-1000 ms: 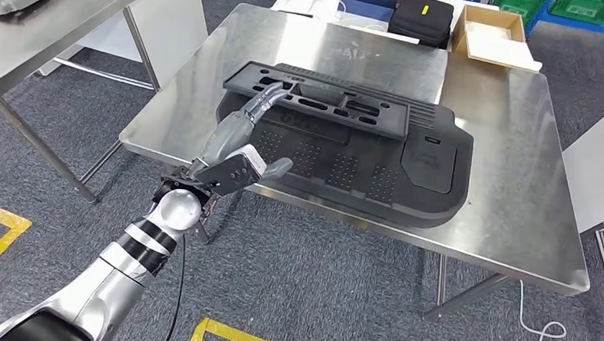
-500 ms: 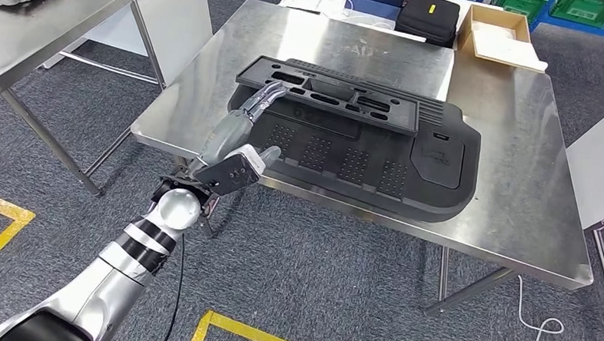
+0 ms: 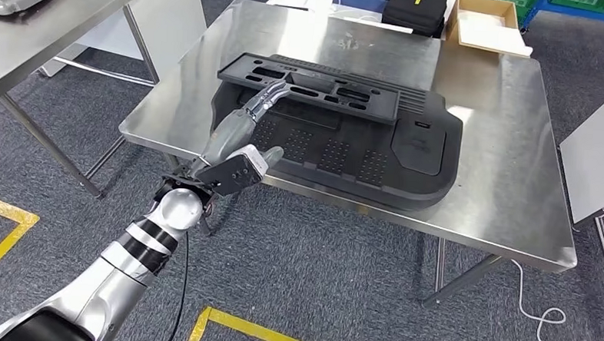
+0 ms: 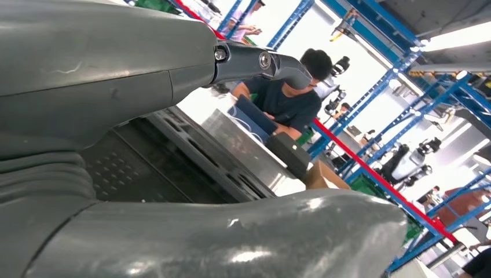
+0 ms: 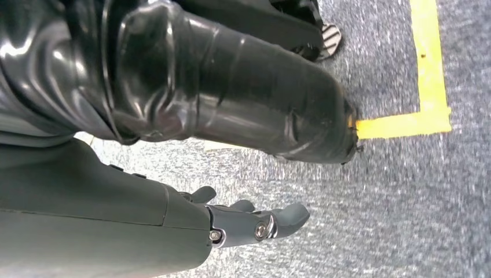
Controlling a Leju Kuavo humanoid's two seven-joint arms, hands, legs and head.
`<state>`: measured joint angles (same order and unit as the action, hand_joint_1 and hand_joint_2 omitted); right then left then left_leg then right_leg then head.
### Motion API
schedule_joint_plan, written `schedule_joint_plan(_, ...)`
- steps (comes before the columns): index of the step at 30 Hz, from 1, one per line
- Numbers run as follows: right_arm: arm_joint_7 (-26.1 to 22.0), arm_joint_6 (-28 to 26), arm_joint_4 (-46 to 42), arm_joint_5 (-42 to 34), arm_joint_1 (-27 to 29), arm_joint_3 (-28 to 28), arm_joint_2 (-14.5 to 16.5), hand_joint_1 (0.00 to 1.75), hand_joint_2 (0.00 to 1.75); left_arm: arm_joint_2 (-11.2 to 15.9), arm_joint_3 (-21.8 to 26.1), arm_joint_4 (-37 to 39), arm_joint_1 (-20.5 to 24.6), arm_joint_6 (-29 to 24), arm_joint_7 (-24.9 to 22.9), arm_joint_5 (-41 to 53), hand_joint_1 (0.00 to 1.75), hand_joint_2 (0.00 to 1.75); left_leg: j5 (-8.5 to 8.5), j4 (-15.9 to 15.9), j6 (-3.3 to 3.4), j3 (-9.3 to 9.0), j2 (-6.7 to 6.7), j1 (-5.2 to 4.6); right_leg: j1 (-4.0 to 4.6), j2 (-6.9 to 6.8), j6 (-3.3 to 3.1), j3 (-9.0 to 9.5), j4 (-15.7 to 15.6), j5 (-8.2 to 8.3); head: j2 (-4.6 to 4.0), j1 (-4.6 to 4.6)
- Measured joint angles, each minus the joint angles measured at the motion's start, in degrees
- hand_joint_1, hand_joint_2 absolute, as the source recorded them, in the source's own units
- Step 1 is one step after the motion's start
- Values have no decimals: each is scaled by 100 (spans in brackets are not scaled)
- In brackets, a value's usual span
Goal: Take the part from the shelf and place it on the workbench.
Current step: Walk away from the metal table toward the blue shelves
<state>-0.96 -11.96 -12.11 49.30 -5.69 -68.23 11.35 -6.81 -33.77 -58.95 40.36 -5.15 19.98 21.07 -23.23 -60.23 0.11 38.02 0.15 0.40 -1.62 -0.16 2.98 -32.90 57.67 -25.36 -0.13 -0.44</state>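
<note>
2 black pieces are seen stacked on the workbench (image 3: 506, 187): the slotted part (image 3: 310, 85) has the open left hand over its near-left end and is resting on a larger black tray (image 3: 376, 162). If the fingers are withdrawn carelessly, the part could be dragged or tipped off the tray. A seated person (image 4: 284, 98) is revealed by the left wrist view. The right hand (image 5: 173, 223) hangs over grey carpet (image 5: 376, 220), fingers loosely apart, holding nothing.

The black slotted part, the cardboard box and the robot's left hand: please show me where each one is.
black slotted part (image 3: 348, 99), head view, its right half.
cardboard box (image 3: 486, 25), head view, its pale inner floor.
left hand (image 3: 243, 129), head view, its grey back.
</note>
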Motion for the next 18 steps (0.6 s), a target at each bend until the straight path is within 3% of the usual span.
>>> schedule_joint_plan(1, 1, 1, 0, -6, 0, -8, 1, 0, 0, 2, 1, -3, 0, 1, 0, 0, 0, 0, -152, -211, -27, 81, -2, 10, -19, 8, -43, 1, -12, 20, 0, -1)
schedule_joint_plan(3, 2, -1, 0, -16, 2, -14, 1, 0, 0, 10, 3, -8, -8, 1, 0, 0, 0, 0, -568, -937, -72, 360, -7, 23, -19, 29, -92, -8, -13, 37, 0, -1)
schedule_joint_plan(5, 2, -3, 0, -22, 8, -17, 1, 0, 0, 21, 3, -7, -28, 2, 0, 0, 0, 0, -778, -1501, -101, 563, -9, 31, -13, 65, -103, -18, -7, 40, 0, 1)
schedule_joint_plan(6, 2, -4, 0, -25, 11, -18, 1, 0, 0, 25, 3, -7, -35, 2, 0, 0, 0, 0, -733, -1498, -109, 529, -9, 39, -17, 91, -102, -19, 0, 40, 0, 0)
schedule_joint_plan(9, 2, -4, 0, -27, 3, -19, 5, 0, 0, 31, 5, -8, -26, 3, 0, 0, 0, 0, -308, -507, -137, -40, -123, 99, -24, 193, -72, -43, 58, 26, 0, 0)
schedule_joint_plan(11, 3, -4, -1, -21, -11, -19, 4, 0, 0, 36, 11, -10, -22, 5, -1, 1, 0, 0, -231, -83, -131, -244, -232, 110, -11, 255, -12, -104, 93, 29, 0, 4)
schedule_joint_plan(13, 8, -4, -1, -15, -5, -19, 3, 0, 0, 34, 14, -13, -24, 10, -3, 4, 0, 0, -234, -52, -70, -224, -228, 76, -11, 303, 60, -153, 73, 63, 0, 3)
schedule_joint_plan(15, 14, -3, 0, -14, 11, -21, 5, 0, 0, 23, 14, -13, -11, 14, -4, 7, 0, 0, -200, -29, 18, -209, -177, 68, -20, 255, 96, -236, 144, 23, 0, 9)
schedule_joint_plan(16, 17, -2, 0, -16, 12, -23, 7, 0, 0, 16, 14, -14, -2, 15, -4, 8, 0, 0, -182, -16, 64, -201, -145, 71, -19, 201, 91, -338, 322, -68, 0, 19)
schedule_joint_plan(18, 17, 3, 0, -25, 2, -27, 9, 0, 0, 10, 15, -14, -1, 18, -4, 9, 0, 0, -169, -10, 128, -178, -76, 62, -7, 104, 57, -680, 1013, -364, 0, 38)
